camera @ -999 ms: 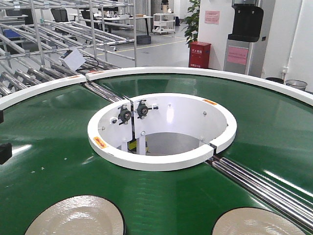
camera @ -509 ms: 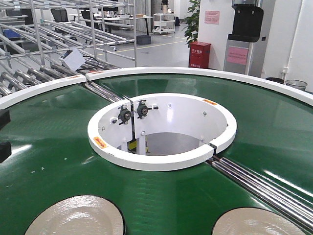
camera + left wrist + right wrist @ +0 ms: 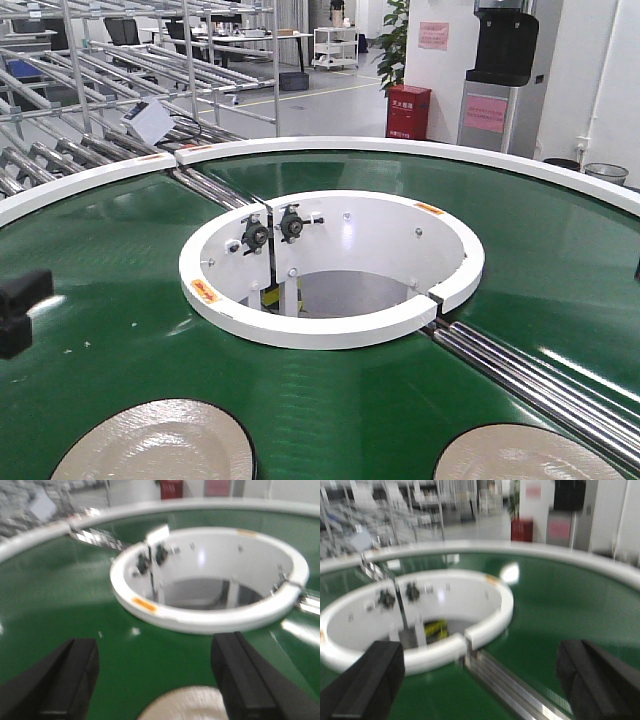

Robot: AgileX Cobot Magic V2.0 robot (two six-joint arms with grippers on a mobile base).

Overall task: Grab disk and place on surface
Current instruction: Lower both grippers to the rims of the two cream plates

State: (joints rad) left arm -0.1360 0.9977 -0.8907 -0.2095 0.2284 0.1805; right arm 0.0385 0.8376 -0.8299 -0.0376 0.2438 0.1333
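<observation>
While the left gripper [image 3: 154,641] is hovering, jaws spread wide and empty, near the disk [image 3: 186,705] lying on the green belt [image 3: 50,595], the right gripper [image 3: 480,647], equally wide and empty, is facing the white ring [image 3: 492,614] beyond.

From my front camera, the conveyor belt [image 3: 120,260] encircles the hub ring [image 3: 330,330]. On the belt nearest me lie a left disk [image 3: 160,445] and a right disk [image 3: 510,460]. Rollers [image 3: 530,380] run from the ring's right, seemingly set into the belt.

Steel roller racks [image 3: 120,60] at left, red cabinet [image 3: 408,110] and potted plant [image 3: 393,40] against a white wall [image 3: 440,90].
</observation>
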